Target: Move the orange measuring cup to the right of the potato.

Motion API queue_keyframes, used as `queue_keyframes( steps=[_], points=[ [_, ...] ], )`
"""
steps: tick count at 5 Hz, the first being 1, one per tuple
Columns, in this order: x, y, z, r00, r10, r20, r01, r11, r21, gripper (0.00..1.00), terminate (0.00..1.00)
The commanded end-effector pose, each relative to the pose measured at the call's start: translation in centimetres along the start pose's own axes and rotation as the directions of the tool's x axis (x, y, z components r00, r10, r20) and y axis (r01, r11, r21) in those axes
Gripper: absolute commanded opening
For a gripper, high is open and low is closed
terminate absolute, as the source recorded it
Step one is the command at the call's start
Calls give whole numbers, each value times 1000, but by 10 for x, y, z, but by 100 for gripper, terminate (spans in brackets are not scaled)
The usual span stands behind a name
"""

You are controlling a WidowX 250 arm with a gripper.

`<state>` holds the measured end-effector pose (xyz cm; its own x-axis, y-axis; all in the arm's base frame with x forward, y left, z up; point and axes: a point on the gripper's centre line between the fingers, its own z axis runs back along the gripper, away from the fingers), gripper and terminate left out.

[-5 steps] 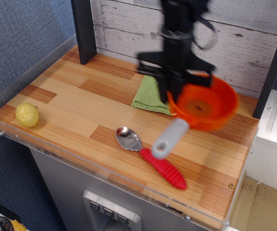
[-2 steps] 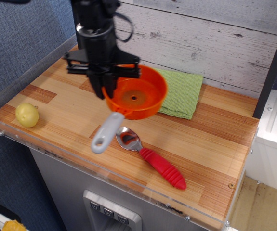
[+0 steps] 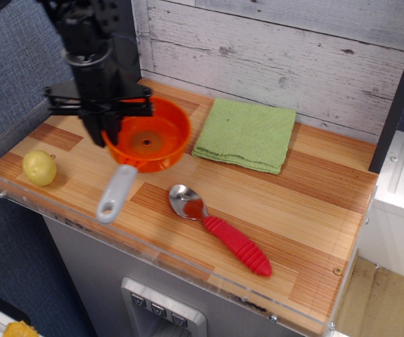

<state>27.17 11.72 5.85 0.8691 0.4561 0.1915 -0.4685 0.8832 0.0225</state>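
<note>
The orange measuring cup (image 3: 149, 137) is a wide shallow orange bowl with a small centre hole. Its grey handle (image 3: 114, 194) points down toward the table's front edge. My black gripper (image 3: 105, 131) is shut on the cup's left rim and holds it over the left part of the wooden table, tilted a little. The potato (image 3: 39, 167), a small pale yellow-green lump, lies on the table near the front left corner. The cup is to the right of the potato, with a gap between them.
A green folded cloth (image 3: 246, 133) lies at the back centre. A metal spoon with a red handle (image 3: 219, 229) lies near the front centre. A clear plastic guard (image 3: 152, 247) runs along the front edge and left side. A dark post (image 3: 123, 42) stands at the back left.
My gripper has carried the orange cup from the right side of the table, across the cloth, leftward to a spot near the potato. The potato, spoon and cloth have not moved.
</note>
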Motion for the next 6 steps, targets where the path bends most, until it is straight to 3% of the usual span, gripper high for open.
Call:
queue_keyframes(
  steps=[1,3,5,6],
  points=[
    [5,26,-11,998,57,29,-58,997,45,0,0],
    [10,31,-25,998,55,42,-58,997,57,0,0],
    [14,39,-36,1000,12,9,-12,995,99,0,0],
    [16,44,-36,1000,8,-10,-7,996,85,100,0]
  ],
)
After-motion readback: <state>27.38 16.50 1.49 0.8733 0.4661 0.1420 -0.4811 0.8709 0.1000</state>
